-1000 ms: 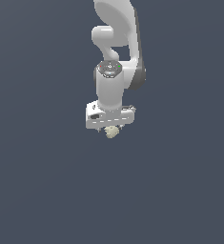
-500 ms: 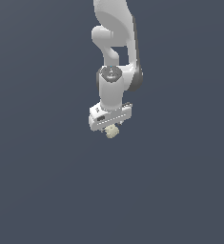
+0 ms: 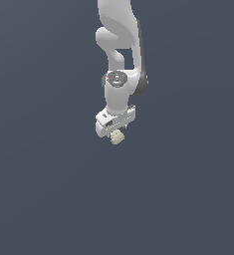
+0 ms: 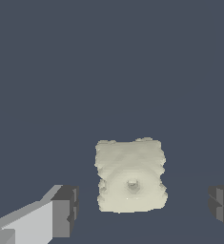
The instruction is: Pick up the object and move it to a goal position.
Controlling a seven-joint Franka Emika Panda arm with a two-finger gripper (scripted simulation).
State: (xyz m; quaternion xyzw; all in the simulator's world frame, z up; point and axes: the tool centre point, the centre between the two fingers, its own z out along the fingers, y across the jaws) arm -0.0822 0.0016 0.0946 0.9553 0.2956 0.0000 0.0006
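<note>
Object, a pale cream lumpy blob, sat directly under the white gripper block of the Panda arm in the exterior view, its top tucked against the block. From the wrist camera the object looked roughly square, with no clear long axis, and showed a small round dimple facing the lens. It lay between the fingers, apart from both. The gripper stood spread wide, grasping nothing, over a plain dark grey ground.

Matt, rough, lumpy cream object; smooth floor
</note>
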